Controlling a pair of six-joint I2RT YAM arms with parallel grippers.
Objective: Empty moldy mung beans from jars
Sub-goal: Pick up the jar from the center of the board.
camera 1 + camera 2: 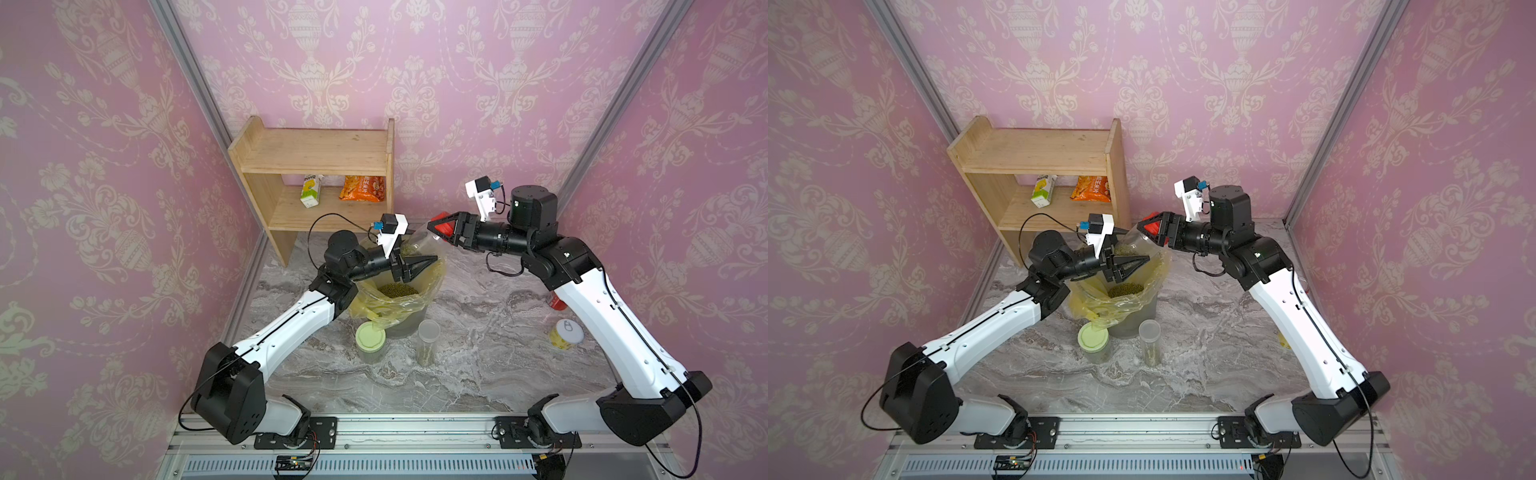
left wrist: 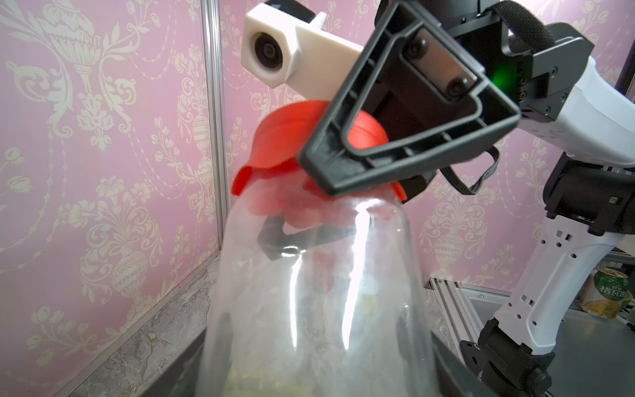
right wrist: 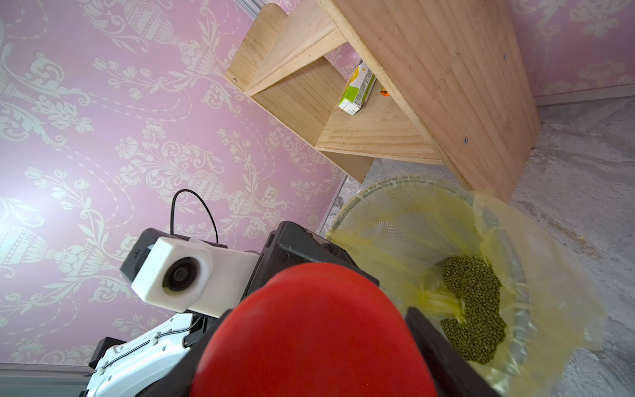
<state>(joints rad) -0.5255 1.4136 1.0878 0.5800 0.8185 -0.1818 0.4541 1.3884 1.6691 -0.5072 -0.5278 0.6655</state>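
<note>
Red lid [image 3: 309,337], olive-grn beans [image 3: 474,309] (yellow bag [image 3: 395,240]), pink/cream damask walls [image 3: 103,137].

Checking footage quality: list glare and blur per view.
Left wrist: white glare streaks down the clear jar, whose near wall is blurred. Right wrist: red lid fills the foreground, soft; mung beans sharp. Both top views: even light, no hard shadows.

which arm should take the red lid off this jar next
Right, most likely. The right gripper is clamped on the red lid and can twist it off. The left gripper grips the clear jar, tilted over the bin, so it should just steady it.
</note>
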